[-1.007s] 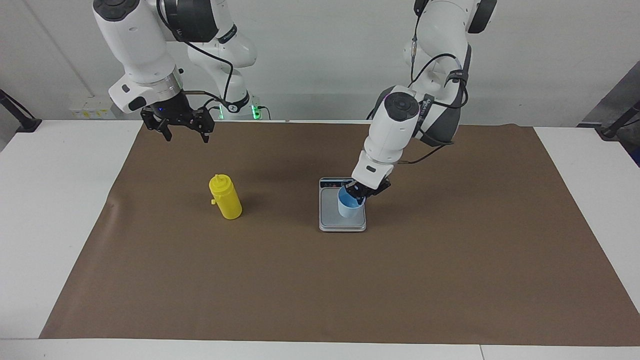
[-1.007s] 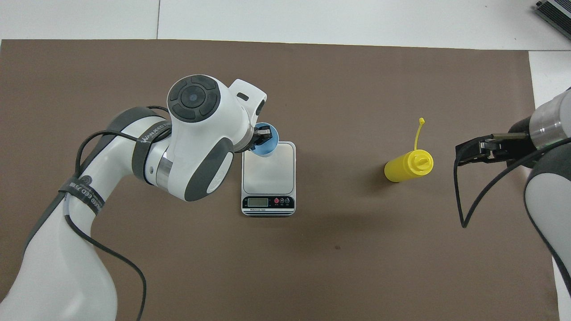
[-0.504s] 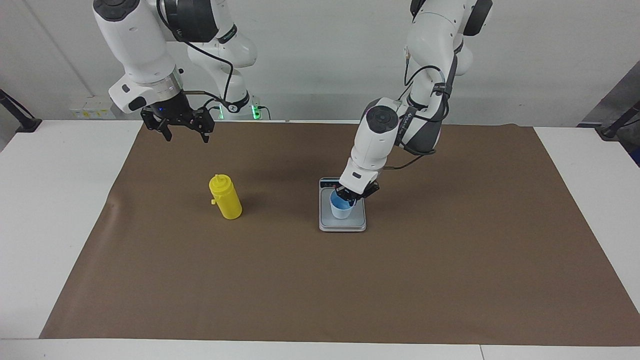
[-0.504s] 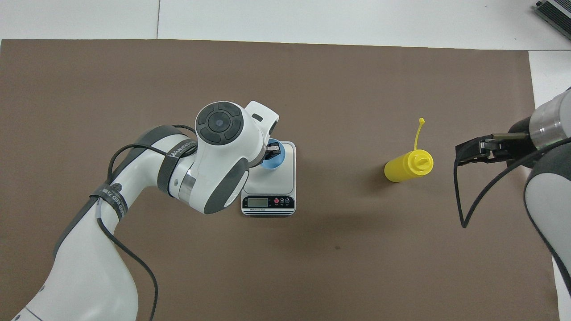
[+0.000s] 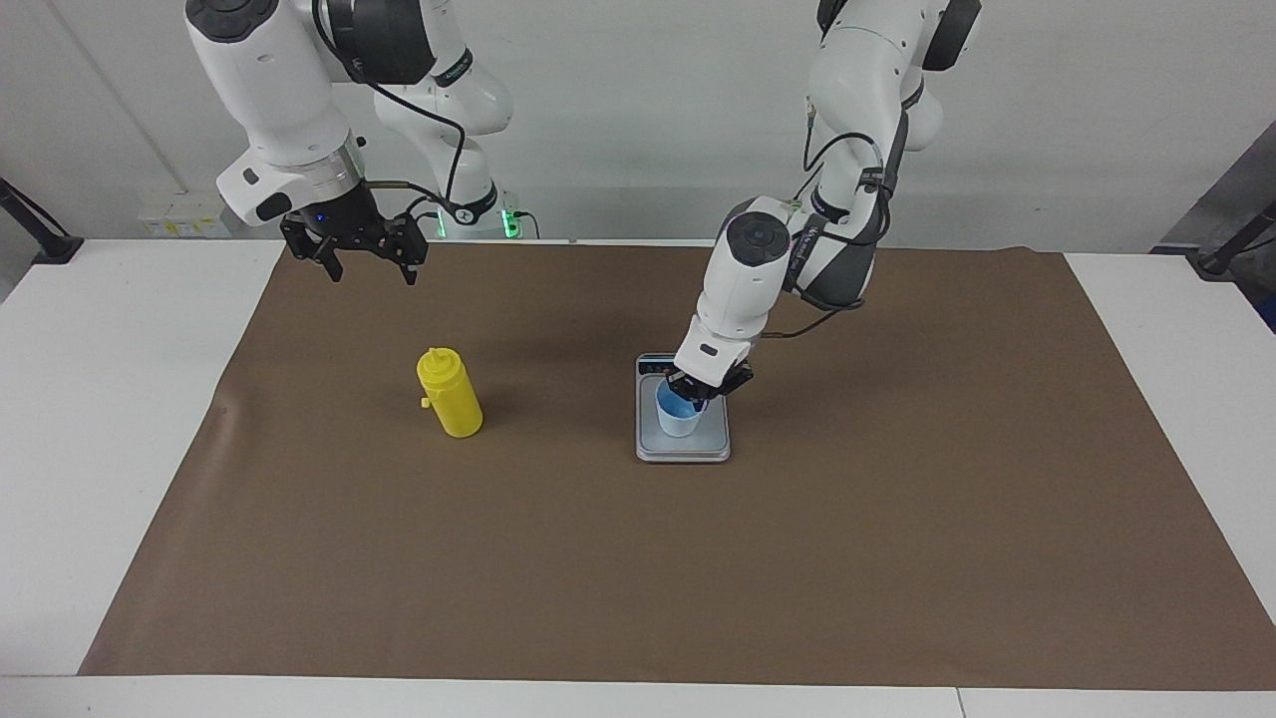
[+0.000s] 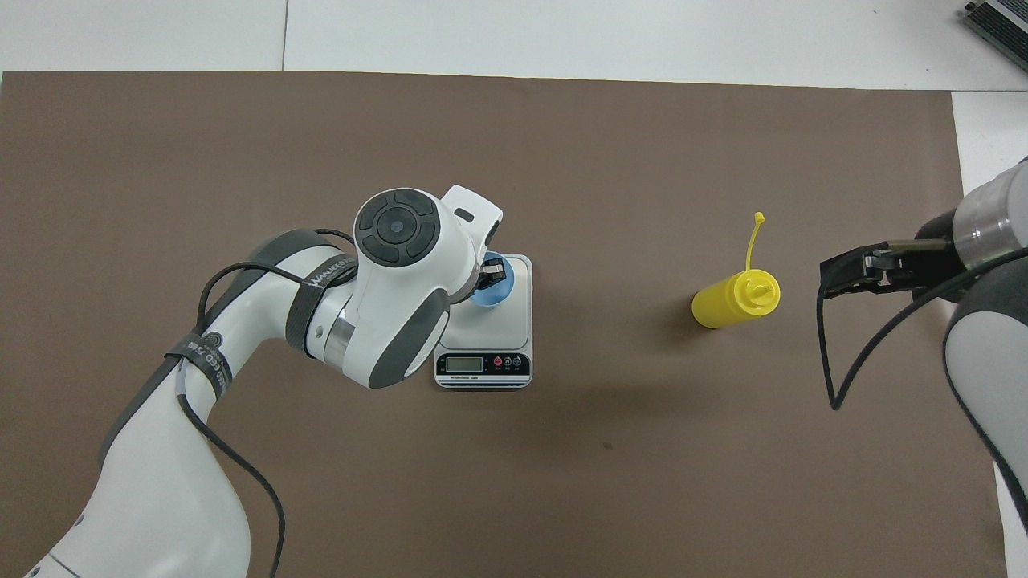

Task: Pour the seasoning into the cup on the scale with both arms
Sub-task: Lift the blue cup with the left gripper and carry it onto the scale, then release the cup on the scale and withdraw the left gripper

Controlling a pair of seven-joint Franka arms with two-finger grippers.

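Your left gripper angles down, clamped on the cup's rim on the scale. Your right gripper hangs raised with fingers apart, over the mat's edge near the seasoning.

The left arm's white wrist hides the near rim of the cup and part of the scale in the overhead view. The left gripper is dark against the cup; its fingers pinch the rim. The right arm is cut off by the overhead picture's edge.
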